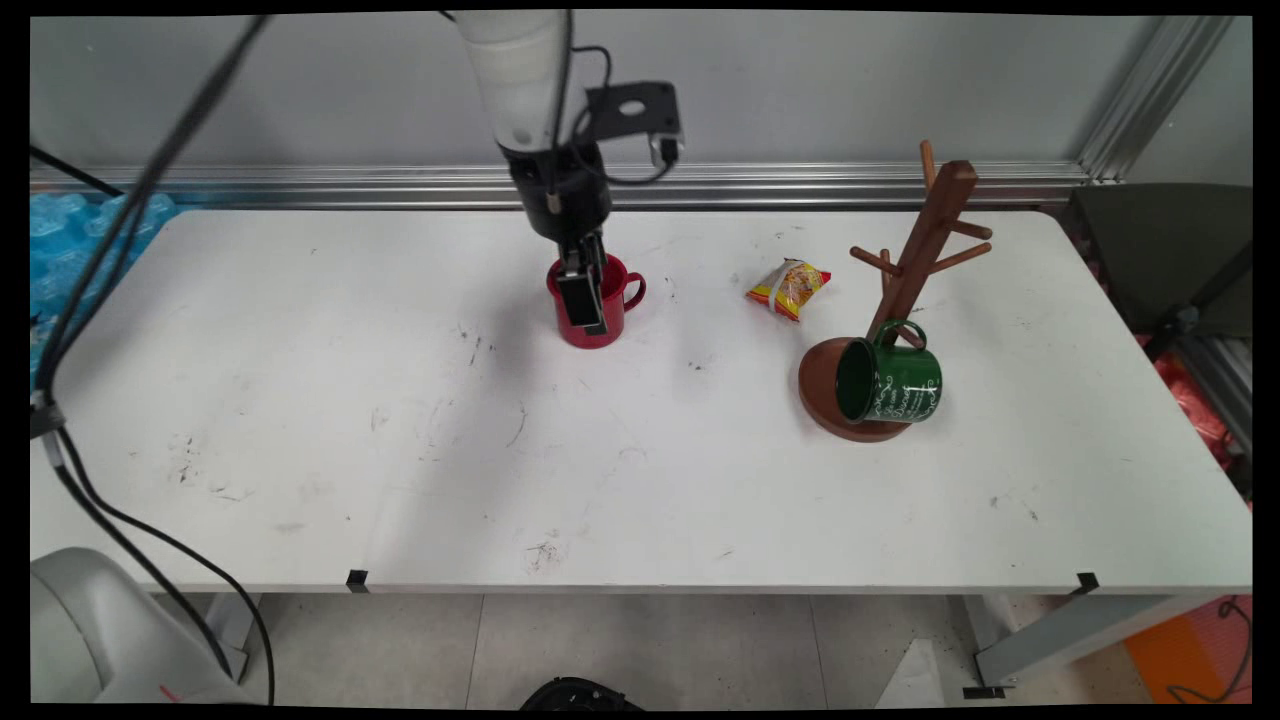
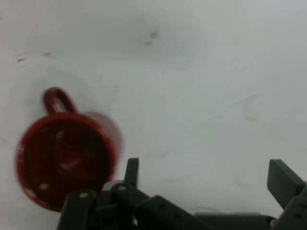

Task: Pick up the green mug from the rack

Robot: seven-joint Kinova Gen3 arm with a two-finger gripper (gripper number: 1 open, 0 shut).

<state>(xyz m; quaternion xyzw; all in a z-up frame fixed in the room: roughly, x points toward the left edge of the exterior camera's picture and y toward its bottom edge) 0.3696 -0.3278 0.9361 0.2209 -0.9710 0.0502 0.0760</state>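
Gripper (image 1: 584, 305) wide open, fingers (image 2: 284, 179) apart, holding nothing, just above red mug (image 1: 600, 310). Mug upright on table (image 1: 300, 420), back-centre. Snack bag (image 1: 789, 288) to right; green mug (image 1: 890, 382) on rack (image 1: 915, 270).

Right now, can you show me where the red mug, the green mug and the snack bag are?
red mug (image 1: 612, 322), main view, on its side wall.
green mug (image 1: 902, 385), main view, on its lettered side.
snack bag (image 1: 790, 287), main view, on the bag's middle.
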